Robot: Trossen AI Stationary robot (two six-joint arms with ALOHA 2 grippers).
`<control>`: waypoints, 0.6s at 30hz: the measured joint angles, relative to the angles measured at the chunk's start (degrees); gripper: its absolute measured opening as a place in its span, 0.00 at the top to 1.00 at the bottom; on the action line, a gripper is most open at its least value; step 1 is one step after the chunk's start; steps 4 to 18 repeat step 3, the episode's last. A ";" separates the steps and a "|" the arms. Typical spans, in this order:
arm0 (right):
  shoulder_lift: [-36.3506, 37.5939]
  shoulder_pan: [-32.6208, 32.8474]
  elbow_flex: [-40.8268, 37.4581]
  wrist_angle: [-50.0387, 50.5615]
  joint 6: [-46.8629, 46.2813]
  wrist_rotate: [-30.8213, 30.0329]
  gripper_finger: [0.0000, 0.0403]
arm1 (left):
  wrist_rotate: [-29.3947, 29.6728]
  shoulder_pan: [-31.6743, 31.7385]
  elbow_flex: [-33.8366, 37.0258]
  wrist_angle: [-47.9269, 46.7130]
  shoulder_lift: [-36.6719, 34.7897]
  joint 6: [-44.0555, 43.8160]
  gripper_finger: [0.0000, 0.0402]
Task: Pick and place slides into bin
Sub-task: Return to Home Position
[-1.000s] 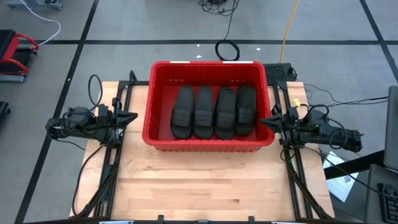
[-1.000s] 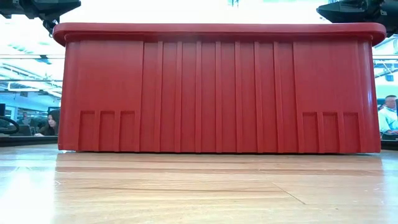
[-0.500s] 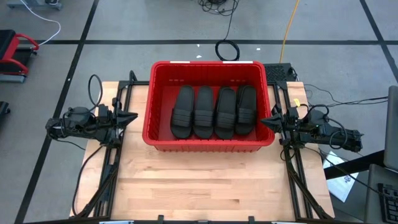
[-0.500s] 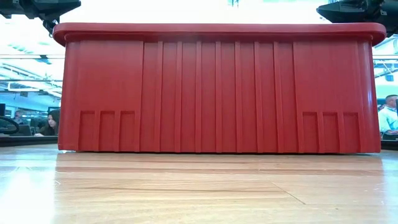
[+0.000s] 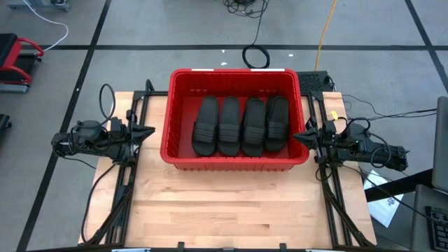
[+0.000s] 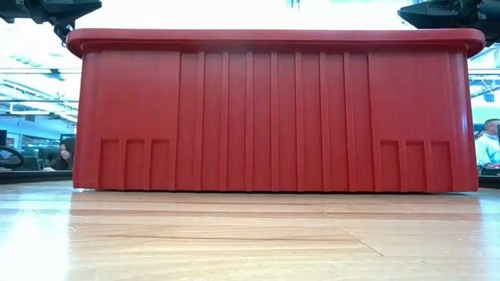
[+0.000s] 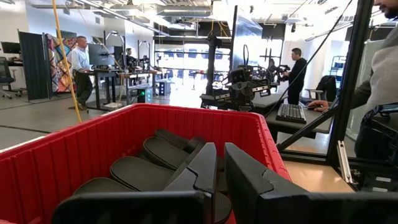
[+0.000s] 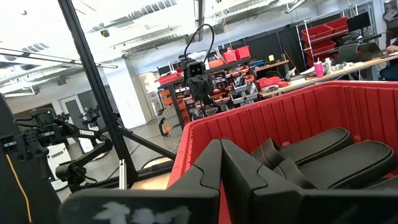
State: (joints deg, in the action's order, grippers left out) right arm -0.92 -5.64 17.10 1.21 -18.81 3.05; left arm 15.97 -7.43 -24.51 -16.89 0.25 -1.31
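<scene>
My left gripper (image 5: pixel 149 131): middle left of the high view, tips just beside the tub's left wall. The fingers are drawn almost together with only a slit between them, and they hold nothing.
My right gripper (image 5: pixel 297 136): middle right, mirrored, tips just beside the tub's right wall. The fingers are closed against each other and empty.
Bin: a large rectangular red plastic tub (image 5: pixel 234 162) with ribbed walls, centre frame, standing on the light wooden table (image 5: pixel 231 210) between my two grippers.
Slides: black rubber slide sandals (image 5: pixel 241 126), four showing abreast on the tub floor. I cannot tell whether more lie beneath them.
Stage: I judge the loading finished, since no sandal shows on the bare wood.
Risk: both tips sit close to the rim, so an inward swing could knock the tub or shove it across the table.
Obstructions: nothing lies on the table at the bottom of the frame.
Beyond: a coiled black cable (image 5: pixel 255 56) lies on the floor at upper centre. A standing person (image 6: pixel 488 144) shows at the low view's right edge, well apart from my arms.
</scene>
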 joint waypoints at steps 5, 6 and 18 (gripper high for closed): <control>0.00 0.00 0.00 0.00 0.00 0.00 1.00 | 0.00 0.01 0.00 0.01 0.02 -0.01 0.92; 0.00 0.00 0.00 0.00 0.00 0.00 1.00 | 0.00 0.01 0.00 0.01 0.02 -0.01 0.92; 0.00 0.00 0.00 0.00 0.00 0.00 1.00 | 0.00 0.01 0.00 0.01 0.02 -0.01 0.92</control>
